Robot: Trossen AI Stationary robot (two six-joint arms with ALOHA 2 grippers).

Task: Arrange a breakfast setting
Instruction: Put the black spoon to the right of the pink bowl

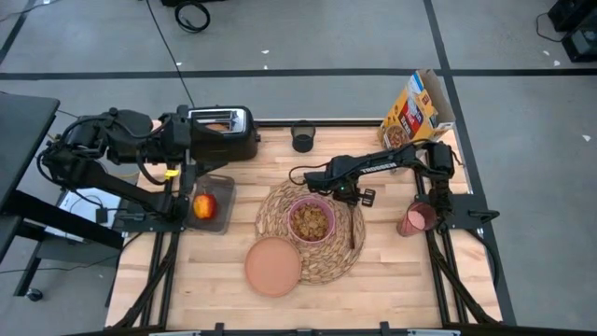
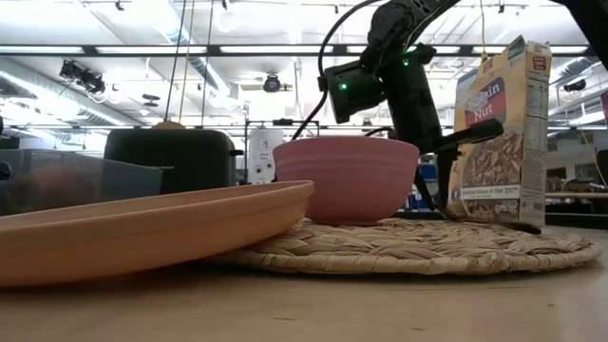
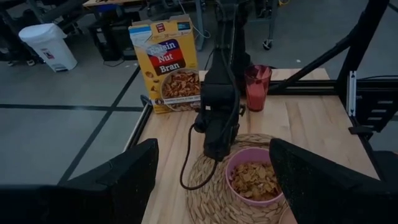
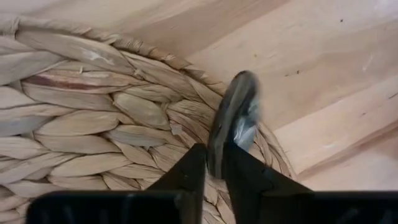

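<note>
spoon [image 4: 236, 118]: thin metal, stiff, light, smooth so prob slippery; seen edge-on in the right wrist view, bowl end over the rim of the placemat. best hold looks like the flat handle, pinched across the thin side.
right gripper [image 4: 214, 163]: over the placemat, just beside the pink bowl on the side toward the cereal box; fingertips close together w/ the spoon between them. pinch looks slack, so whether it's gripping or letting go can't be told.
placemat [image 1: 280, 210]: round woven straw, flexible, rough weave, light; the landmark for the rest.
pink bowl [image 1: 311, 220]: on the placemat's middle, holds cereal flakes; looks rigid, top-heavy if tipped, rim is the place to grab.
plate [image 1: 272, 266]: brownish-pink, overlaps the placemat edge on the side away from the toaster; flat, hard, prob chips if dropped.
cup [image 1: 417, 219]: translucent pink, off the placemat toward the right arm's base, upright in the left wrist view; light, rolls easily.
apple [image 1: 203, 205]: red, in a clear tray off the placemat's toaster side; round, firm.
left gripper [image 3: 211, 180]: near the toaster [image 1: 222, 131], well apart from the placemat, fingers wide apart, nothing in them; waiting.
writing: cereal box [image 3: 166, 65] reads "raisin nut bran"; smaller print not legible.
</note>
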